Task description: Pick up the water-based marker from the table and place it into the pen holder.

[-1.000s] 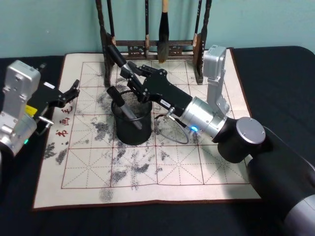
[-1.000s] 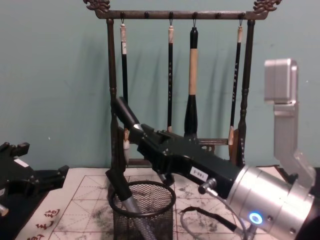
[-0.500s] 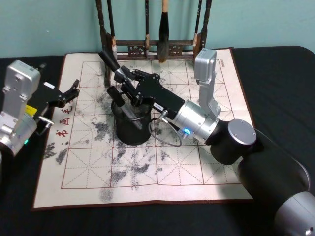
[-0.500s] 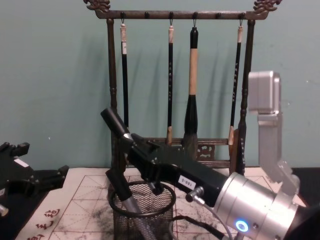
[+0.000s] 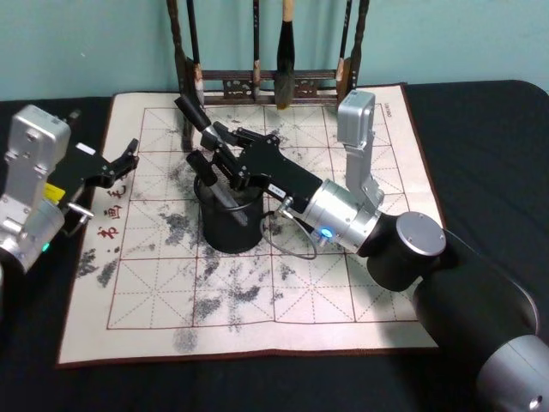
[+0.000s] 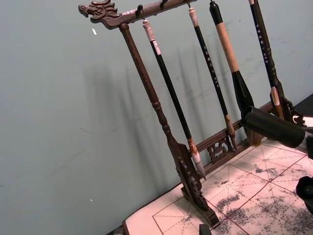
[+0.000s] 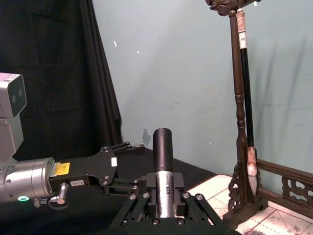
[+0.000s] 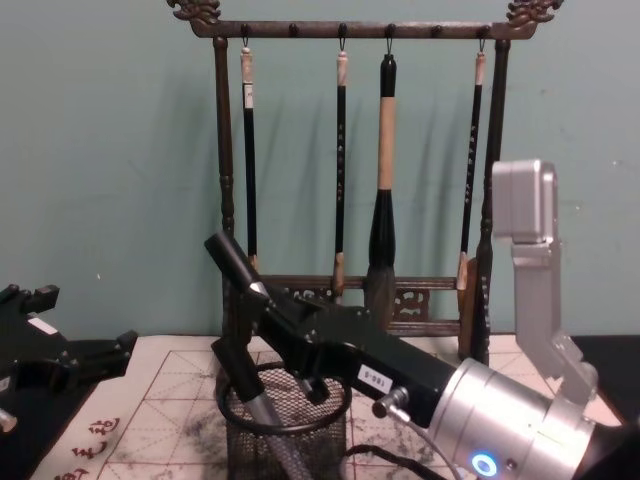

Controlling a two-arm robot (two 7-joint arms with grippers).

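The right gripper [image 5: 216,148] held the marker [image 5: 208,159] tilted between its fingers, tip inside the pen holder [image 5: 230,226]. The left gripper [image 5: 123,161] rested, fingers spread, near the desk's left edge.

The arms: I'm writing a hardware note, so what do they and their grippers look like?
Both arms have silver metal wrist sections and black grippers of bolted linkage bars. The right gripper carries small white labels; a thin black cable loops near its wrist, where a blue light ring glows. A boxy silver camera stands on a bracket. The left gripper has a yellow label and a small green light.
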